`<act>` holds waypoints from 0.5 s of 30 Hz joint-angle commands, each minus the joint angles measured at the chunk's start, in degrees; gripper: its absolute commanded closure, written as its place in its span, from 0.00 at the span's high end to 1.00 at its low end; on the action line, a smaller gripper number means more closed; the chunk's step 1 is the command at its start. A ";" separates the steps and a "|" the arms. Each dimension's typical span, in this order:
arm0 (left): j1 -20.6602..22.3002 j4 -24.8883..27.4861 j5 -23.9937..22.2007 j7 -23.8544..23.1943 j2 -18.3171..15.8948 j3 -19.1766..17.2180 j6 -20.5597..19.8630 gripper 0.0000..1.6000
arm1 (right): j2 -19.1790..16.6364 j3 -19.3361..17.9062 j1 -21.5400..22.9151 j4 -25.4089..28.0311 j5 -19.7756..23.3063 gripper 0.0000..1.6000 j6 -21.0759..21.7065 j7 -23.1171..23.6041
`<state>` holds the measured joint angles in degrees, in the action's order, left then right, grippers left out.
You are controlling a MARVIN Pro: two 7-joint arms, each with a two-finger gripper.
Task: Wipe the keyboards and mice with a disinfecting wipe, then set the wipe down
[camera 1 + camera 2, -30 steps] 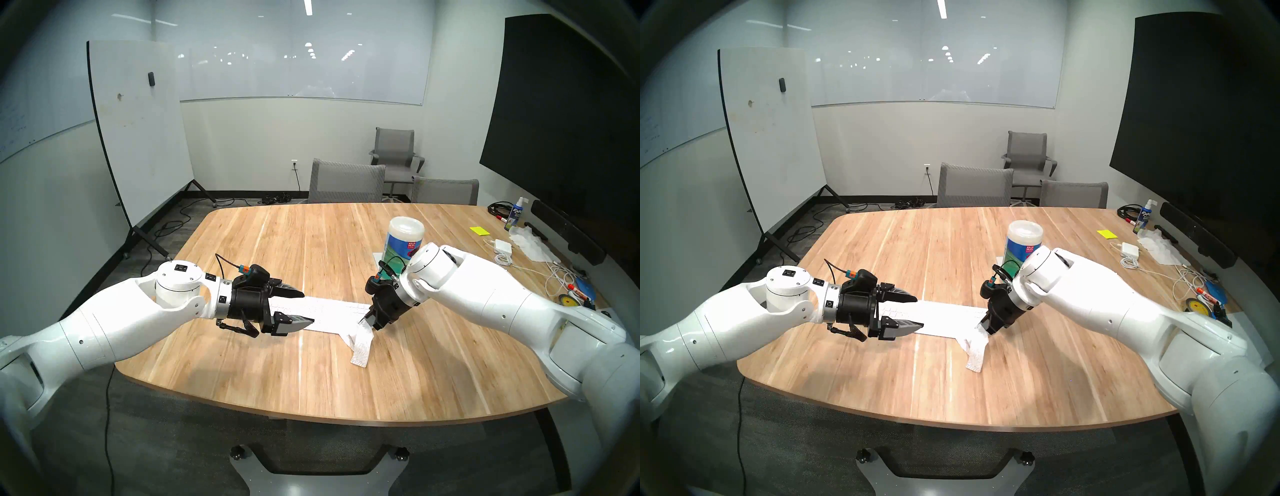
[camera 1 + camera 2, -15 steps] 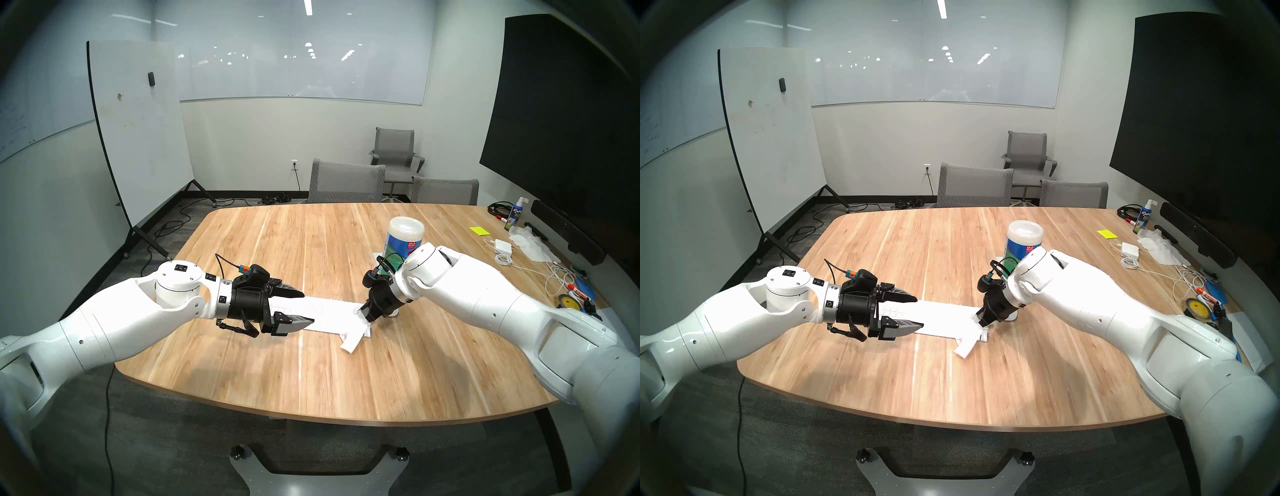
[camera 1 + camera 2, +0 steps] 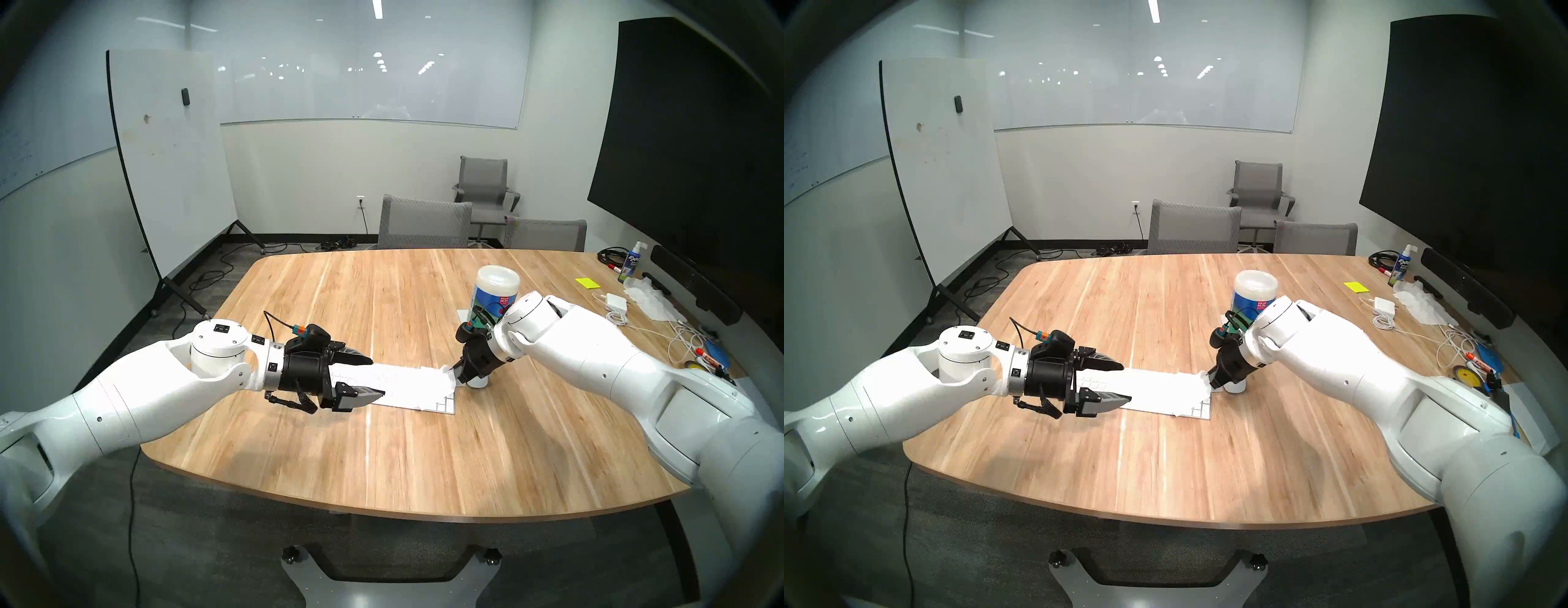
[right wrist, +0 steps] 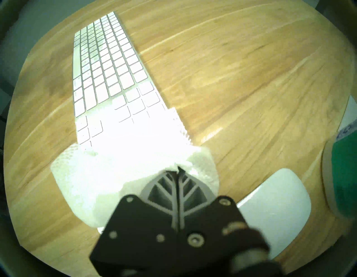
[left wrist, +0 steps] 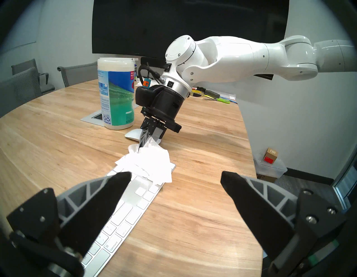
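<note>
Keyboard (image 3: 394,384) lies flat across the table (image 3: 424,467), head left view, its right end under the rumpled wipe (image 3: 443,378). Right gripper (image 3: 457,373) stands at the keyboard's 3 o'clock end, tilted down, pinching the wipe's top so the sheet drags over the keys; judged mid-wipe on the number pad. Mouse (image 3: 478,383) sits just beyond that end, mostly hidden by the gripper. Canister (image 3: 494,297) stands at 12 o'clock from the mouse. Left gripper (image 3: 373,378) hovers over the keyboard's 9 o'clock end, fingers wide apart, empty.

Head right view: same layout. Wipe (image 3: 1193,388) covers the right end; a few bare keys show at its 5 o'clock corner.

Left wrist view: both fingers (image 5: 108,195) spread wide, holding nothing, one above the keys; whether it touches them cannot be told. Right gripper (image 5: 147,144) is clamped on a bunched peak of wipe (image 5: 154,164). Mouse (image 5: 133,133) lies behind it, canister (image 5: 116,94) at its 11 o'clock.

Right wrist view: jaws pressed together on the wipe (image 4: 123,154), which is overexposed. Mouse (image 4: 276,209) lies at 4 o'clock, uncovered, judged not yet wiped.
</note>
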<state>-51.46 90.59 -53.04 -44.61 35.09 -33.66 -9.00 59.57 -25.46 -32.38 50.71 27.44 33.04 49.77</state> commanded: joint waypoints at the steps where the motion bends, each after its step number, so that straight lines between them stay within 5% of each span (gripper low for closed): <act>1: 0.73 0.74 -0.27 -0.07 -0.02 -0.69 0.14 1.00 | -4.13 0.34 0.93 3.98 -0.25 0.00 -0.64 3.74; 15: 0.74 0.71 -0.25 -0.09 0.00 -0.67 0.15 1.00 | -14.56 0.01 -2.20 17.94 -0.78 0.00 0.25 9.68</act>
<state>-51.45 90.59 -53.04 -44.61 35.09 -33.65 -9.00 51.46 -24.94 -33.60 62.17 26.07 32.70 57.95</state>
